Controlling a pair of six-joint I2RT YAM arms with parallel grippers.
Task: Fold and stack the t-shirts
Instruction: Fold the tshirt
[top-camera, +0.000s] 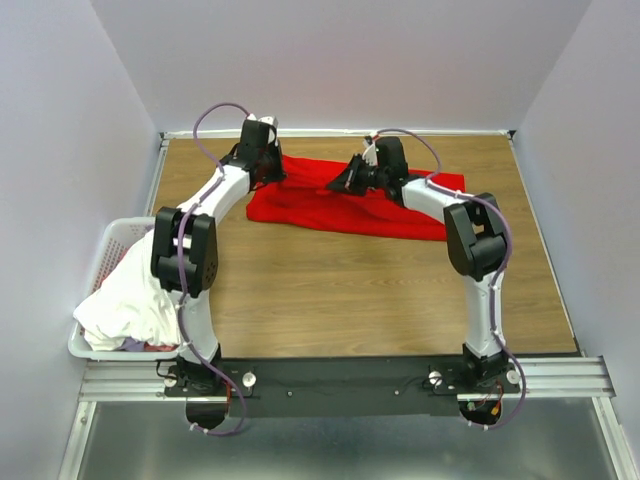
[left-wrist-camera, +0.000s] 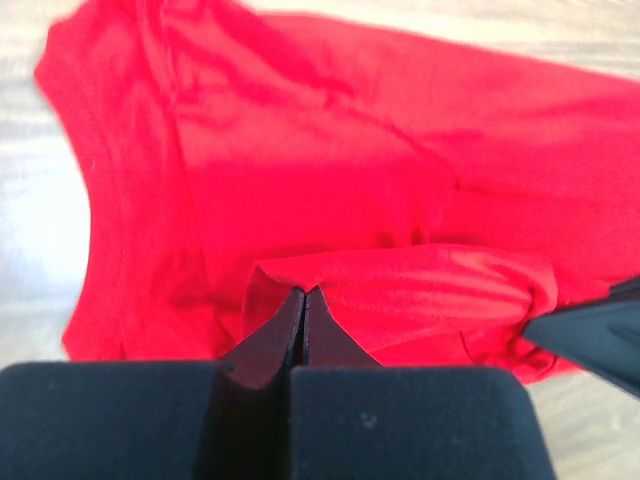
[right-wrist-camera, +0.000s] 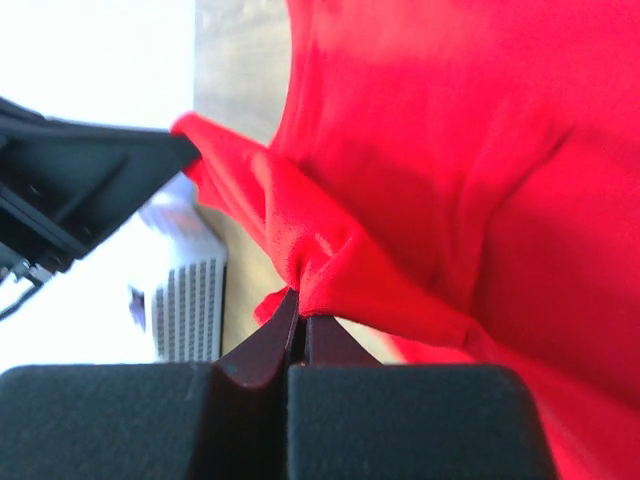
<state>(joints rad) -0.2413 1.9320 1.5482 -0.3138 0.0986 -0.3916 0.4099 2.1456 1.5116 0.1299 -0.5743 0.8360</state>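
Observation:
A bright red t-shirt (top-camera: 335, 207) lies spread across the far middle of the wooden table. My left gripper (top-camera: 268, 163) is shut on the shirt's near side, toward the left; in the left wrist view the closed gripper (left-wrist-camera: 304, 292) pinches a raised fold of red cloth (left-wrist-camera: 400, 290). My right gripper (top-camera: 347, 180) is shut on the same near side, more to the right; in the right wrist view the gripper (right-wrist-camera: 301, 300) clamps a bunched fold (right-wrist-camera: 330, 250). The cloth is stretched between both grippers. White t-shirts (top-camera: 130, 290) lie heaped in the basket.
A white plastic laundry basket (top-camera: 100, 255) stands off the table's left edge beside the left arm; it also shows in the right wrist view (right-wrist-camera: 185, 300). Bare wood table (top-camera: 350, 290) lies in front of the red shirt. Walls enclose the back and sides.

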